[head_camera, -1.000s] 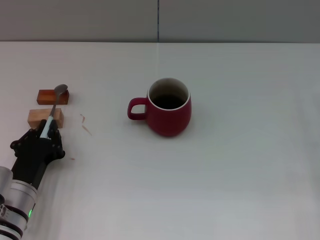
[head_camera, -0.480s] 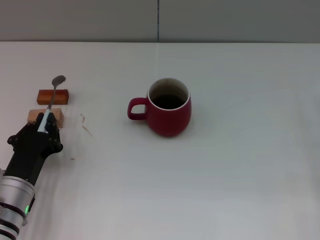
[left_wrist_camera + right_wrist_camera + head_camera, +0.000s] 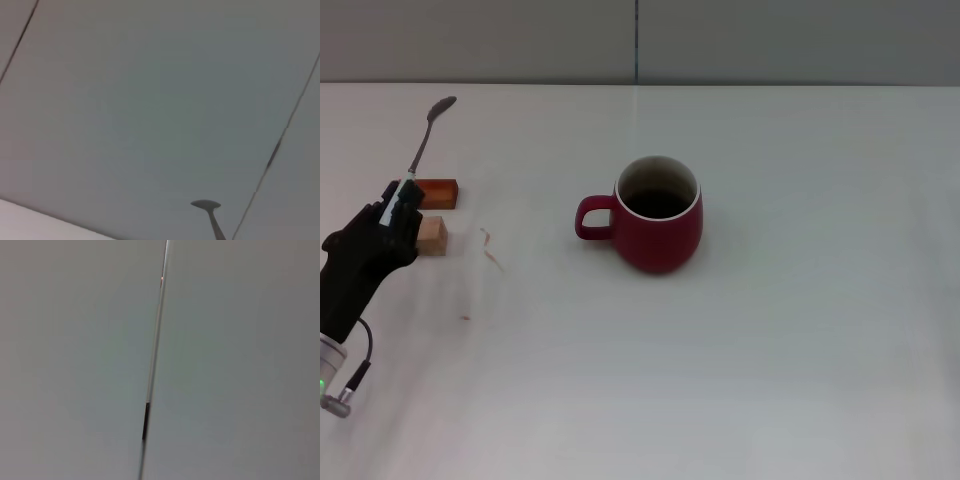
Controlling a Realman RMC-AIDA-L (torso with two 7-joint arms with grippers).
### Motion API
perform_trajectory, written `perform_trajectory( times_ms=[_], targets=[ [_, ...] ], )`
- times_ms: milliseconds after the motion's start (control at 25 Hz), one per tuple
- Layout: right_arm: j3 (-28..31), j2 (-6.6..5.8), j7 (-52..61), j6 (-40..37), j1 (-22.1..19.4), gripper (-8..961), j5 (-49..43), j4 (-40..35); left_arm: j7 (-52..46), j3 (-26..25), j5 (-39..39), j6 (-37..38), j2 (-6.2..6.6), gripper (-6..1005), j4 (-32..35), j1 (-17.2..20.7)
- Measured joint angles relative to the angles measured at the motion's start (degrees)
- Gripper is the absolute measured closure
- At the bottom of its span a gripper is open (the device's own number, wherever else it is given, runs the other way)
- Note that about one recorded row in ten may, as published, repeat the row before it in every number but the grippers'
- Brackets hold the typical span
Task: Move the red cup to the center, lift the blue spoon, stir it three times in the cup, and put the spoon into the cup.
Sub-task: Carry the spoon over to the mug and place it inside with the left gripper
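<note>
Since a second ago the left gripper (image 3: 392,212) has risen off the two small blocks and drawn back toward the table's left edge, taking the blue spoon (image 3: 417,158) up with it. Earlier the spoon's grey bowl lay over the reddish block (image 3: 438,191); now it hangs in the air, pointing toward the table's far edge near the far-left corner. The jaws are pinched on the pale blue handle, of which only a short piece shows between the black fingers (image 3: 408,197). The slim metal stem runs up and away from them at a slant. In the left wrist view only the spoon's bowl and a bit of its stem show against a grey wall.

The red cup (image 3: 657,214) has not shifted. It stands upright near the middle of the white table (image 3: 800,330), handle turned toward the left edge, dark inside showing, well apart from the gripper and spoon.

The reddish block and the pale wooden block (image 3: 431,236) sit close to the left edge, both partly hidden behind the gripper.

The right arm is out of sight; its wrist camera shows only a grey panelled wall.
</note>
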Motion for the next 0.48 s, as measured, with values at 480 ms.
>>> perform_trajectory(
  times_ms=[480],
  targets=[
    [0.2, 0.44, 0.0, 0.1, -0.3, 403, 0.0, 0.3, -28.1, 2.2, 4.2, 7.6, -0.22, 829, 19.0, 3.1]
  ],
)
